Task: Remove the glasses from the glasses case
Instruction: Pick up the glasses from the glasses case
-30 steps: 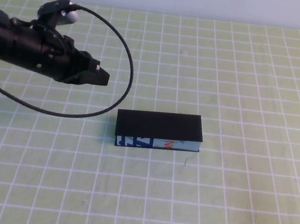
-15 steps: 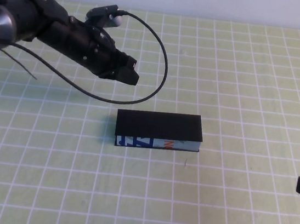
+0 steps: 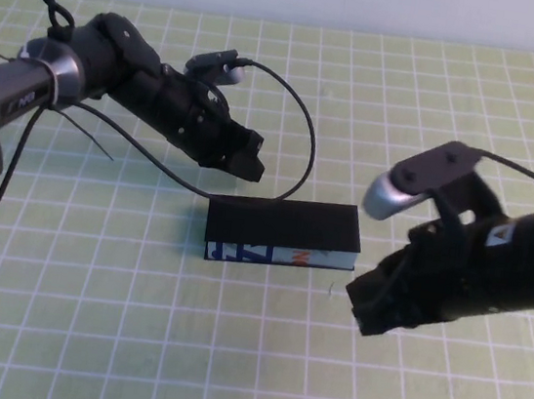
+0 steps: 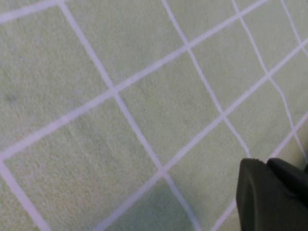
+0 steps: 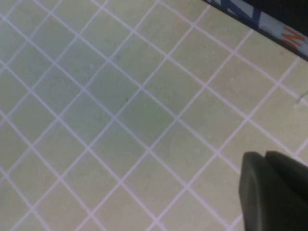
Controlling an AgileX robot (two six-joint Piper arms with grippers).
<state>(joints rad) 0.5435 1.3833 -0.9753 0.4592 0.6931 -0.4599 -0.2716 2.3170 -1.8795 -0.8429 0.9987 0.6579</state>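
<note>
Our left gripper (image 3: 248, 166) hovers just behind the closed glasses case (image 3: 282, 231)'s left end; our right gripper (image 3: 368, 309) hangs near its right end. We cannot tell either's finger state. The case lies flat on the green grid mat (image 3: 85, 313).

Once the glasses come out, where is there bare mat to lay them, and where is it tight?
Bare mat lies along the near edge in front of the glasses case, and at the far right corner. It is crowded at the case's far left corner, where the left gripper hovers, and beside its right end, near the right gripper.
</note>
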